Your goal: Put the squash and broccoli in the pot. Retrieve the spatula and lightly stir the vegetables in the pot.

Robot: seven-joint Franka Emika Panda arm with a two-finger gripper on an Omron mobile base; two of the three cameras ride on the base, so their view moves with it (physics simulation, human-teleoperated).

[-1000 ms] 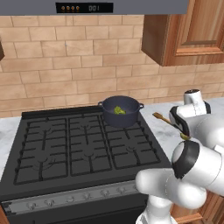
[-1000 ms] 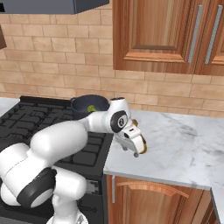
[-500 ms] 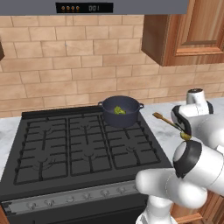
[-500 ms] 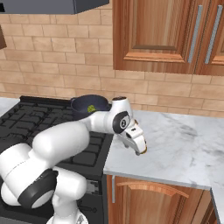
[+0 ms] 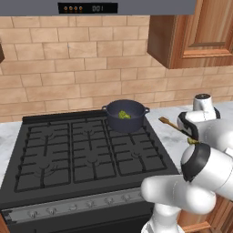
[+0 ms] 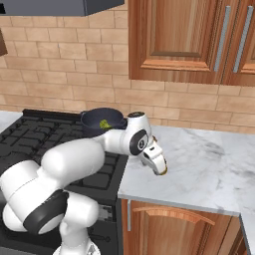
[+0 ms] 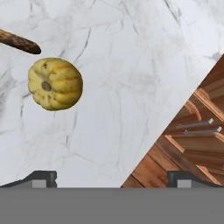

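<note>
On the marble counter point(image 7: 131, 78), seen from the hand view, the squash point(image 7: 55, 83) lies at about ten o'clock from the gripper point(image 7: 112, 179), well apart from both dark fingertips and touched by neither. It is a ribbed, pale yellow lump with its stem end facing the camera. Just beyond it, at its eleven o'clock, the brown end of the spatula point(image 7: 18, 42) pokes in from the frame edge, near the squash but not touching it. The gripper's fingers stand wide apart with nothing between them. From the left base view, the pot point(image 5: 125, 115) sits on the back right burner of the stove point(image 5: 86, 154), with the broccoli point(image 5: 123, 114) inside it.
</note>
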